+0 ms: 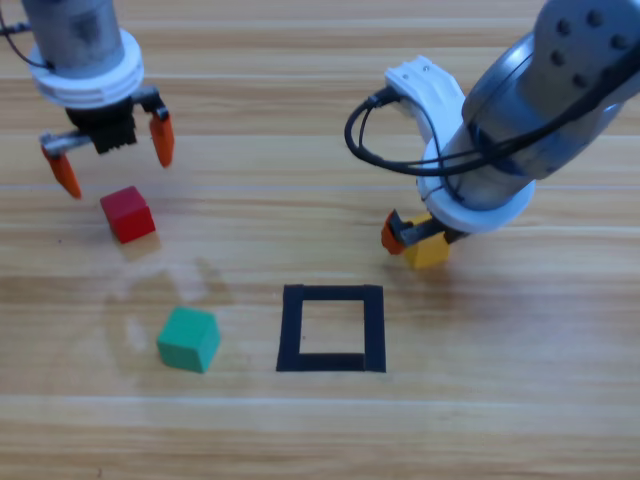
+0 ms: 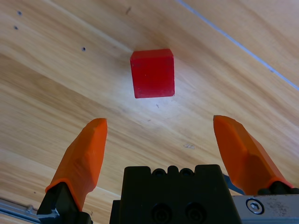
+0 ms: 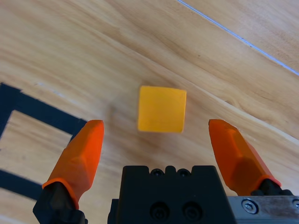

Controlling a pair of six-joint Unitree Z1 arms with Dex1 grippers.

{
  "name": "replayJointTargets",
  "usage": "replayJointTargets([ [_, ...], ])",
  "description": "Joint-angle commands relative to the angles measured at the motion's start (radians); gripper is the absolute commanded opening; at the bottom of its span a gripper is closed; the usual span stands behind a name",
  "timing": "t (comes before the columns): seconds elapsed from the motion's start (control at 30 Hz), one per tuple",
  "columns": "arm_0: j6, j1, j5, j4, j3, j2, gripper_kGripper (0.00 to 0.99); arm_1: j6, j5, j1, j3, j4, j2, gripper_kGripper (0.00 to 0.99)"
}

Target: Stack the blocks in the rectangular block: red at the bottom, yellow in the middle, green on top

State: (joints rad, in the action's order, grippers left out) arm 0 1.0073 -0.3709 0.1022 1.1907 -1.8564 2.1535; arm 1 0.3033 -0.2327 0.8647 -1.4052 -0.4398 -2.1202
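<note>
Orange jaws of your left gripper stand spread and empty just above the red cube, lined up to take it first since red forms the base. Your right gripper likewise hangs wide open over the yellow cube, beside the black tape rectangle. Nothing is inside the outline; the green cube waits to its left on the wooden table.

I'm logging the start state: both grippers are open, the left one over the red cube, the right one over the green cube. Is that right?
Not quite. The right gripper is open over the yellow cube, as the right wrist view shows. The green cube sits alone, left of the tape rectangle. The left gripper is open by the red cube.
</note>
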Motion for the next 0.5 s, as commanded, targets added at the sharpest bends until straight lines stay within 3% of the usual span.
replayJointTargets([
  [0.03,0.013,0.056,-0.055,0.009,0.003,0.068,0.959,0.016,0.009,-0.076,-0.04,-0.014,-0.124,0.985],
  [0.5,0.005,0.089,-0.101,0.007,-0.052,0.184,0.95,0.01,0.033,-0.102,-0.061,-0.017,-0.17,0.96],
])
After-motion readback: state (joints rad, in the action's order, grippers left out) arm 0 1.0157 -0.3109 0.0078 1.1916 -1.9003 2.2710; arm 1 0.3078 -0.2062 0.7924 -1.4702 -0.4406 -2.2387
